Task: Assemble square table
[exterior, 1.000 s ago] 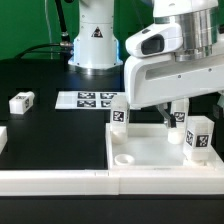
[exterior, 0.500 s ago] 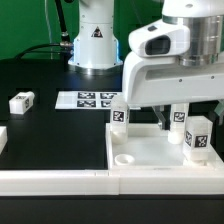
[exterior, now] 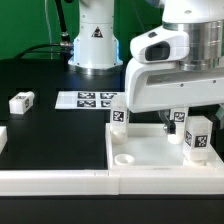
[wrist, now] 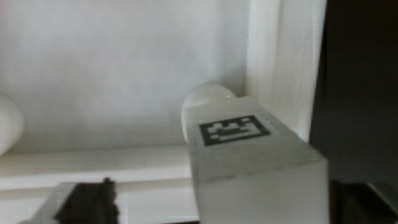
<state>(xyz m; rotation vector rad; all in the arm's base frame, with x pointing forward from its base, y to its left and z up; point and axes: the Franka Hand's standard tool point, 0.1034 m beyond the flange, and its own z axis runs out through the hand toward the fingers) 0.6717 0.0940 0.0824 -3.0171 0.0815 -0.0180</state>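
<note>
Square table (exterior: pixel 150 152) beneath the hand (exterior: pixel 172 118): hangs low at an upright leg (wrist: pixel 240 140) by the raised rim, likely seating it; cannot tell whether clamped or apart. Lies on the table (exterior: pixel 50 135), exterior view's right; spare leg (exterior: pixel 20 101) well apart.

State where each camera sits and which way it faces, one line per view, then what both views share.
Exterior view: off the arm, low at the table's edge, facing the robot base across the tabletop; the arm fills the exterior view's upper right.
Wrist view: on the wrist, looking down into the tabletop past a tagged leg; what seems a dark finger shows at the picture's edge.
Shared: the tabletop and its raised rim.
</note>
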